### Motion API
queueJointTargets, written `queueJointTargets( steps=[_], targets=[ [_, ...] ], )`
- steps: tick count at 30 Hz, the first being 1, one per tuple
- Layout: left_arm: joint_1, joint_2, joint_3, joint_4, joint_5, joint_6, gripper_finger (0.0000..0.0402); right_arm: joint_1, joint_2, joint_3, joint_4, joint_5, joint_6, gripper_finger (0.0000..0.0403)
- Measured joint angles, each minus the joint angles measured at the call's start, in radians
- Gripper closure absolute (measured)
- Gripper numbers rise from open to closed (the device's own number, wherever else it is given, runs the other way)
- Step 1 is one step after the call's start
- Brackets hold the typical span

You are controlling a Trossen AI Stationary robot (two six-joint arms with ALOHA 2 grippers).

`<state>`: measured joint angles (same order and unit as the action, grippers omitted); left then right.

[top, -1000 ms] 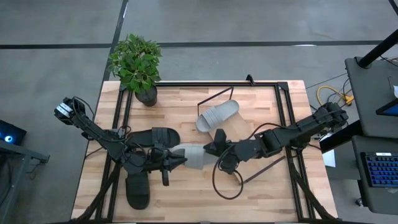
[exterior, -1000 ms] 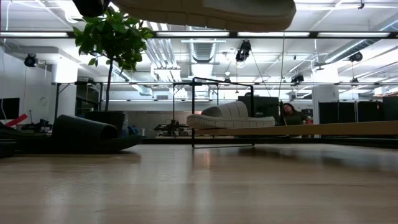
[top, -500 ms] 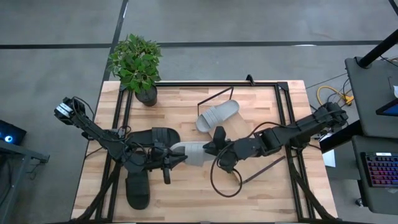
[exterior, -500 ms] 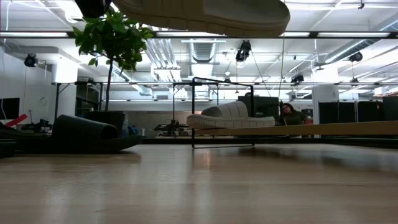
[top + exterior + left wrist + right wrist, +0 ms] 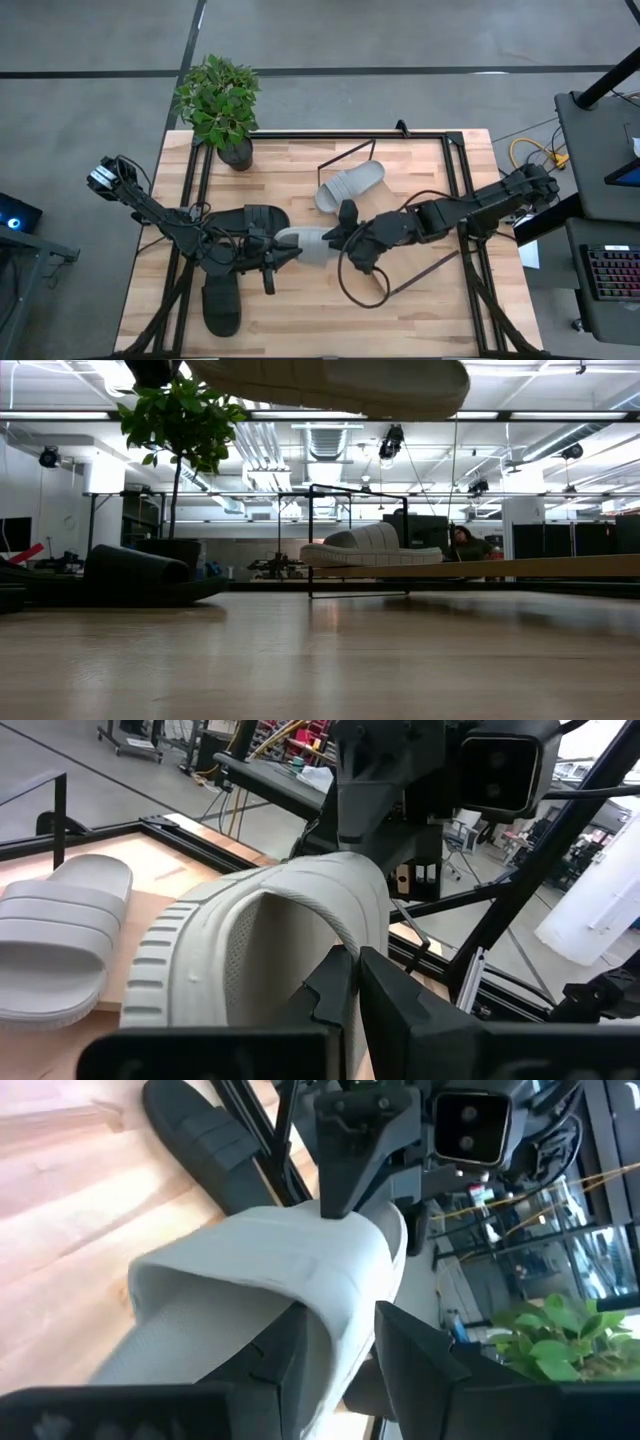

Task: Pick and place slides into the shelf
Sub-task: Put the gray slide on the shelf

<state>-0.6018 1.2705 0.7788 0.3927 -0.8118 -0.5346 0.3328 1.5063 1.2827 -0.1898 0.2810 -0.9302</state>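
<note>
This was an industrial lab or workshop hall. Across the low view's upper half ran exposed ceiling ducts (image 5: 330,440) and strip lights (image 5: 90,415); equipment racks (image 5: 580,538) stood at right, and concrete floor (image 5: 400,35) surrounded the slatted table (image 5: 420,165).

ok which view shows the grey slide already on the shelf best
The high view: the grey slide shows whole from above on the shelf. The low view gives its side profile, the left wrist view part of it, the right wrist view nothing.
</note>
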Motion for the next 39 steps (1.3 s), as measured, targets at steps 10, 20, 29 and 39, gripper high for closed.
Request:
queueJointTargets(
  steps=[10,20,29,39],
  targets=[
    [0.005,0.0,0.0,0.007,-0.004,0.0,0.0401,-0.006,0.0,0.0,0.022,-0.005,0.023,0.0324],
    [0.012,0.0,0.0,0.025,0.017,0.054,0.0401,-0.018,0.0,-0.01,0.015,-0.079,0.141,0.0392],
    [0.014,0.0,0.001,0.018,0.021,0.251,0.0343,-0.038,-0.001,-0.011,-0.01,-0.087,0.231,0.0394],
    [0.014,0.001,0.002,0.017,0.01,0.365,0.0221,-0.079,-0.006,-0.013,-0.036,-0.136,0.268,0.0394]
  ],
)
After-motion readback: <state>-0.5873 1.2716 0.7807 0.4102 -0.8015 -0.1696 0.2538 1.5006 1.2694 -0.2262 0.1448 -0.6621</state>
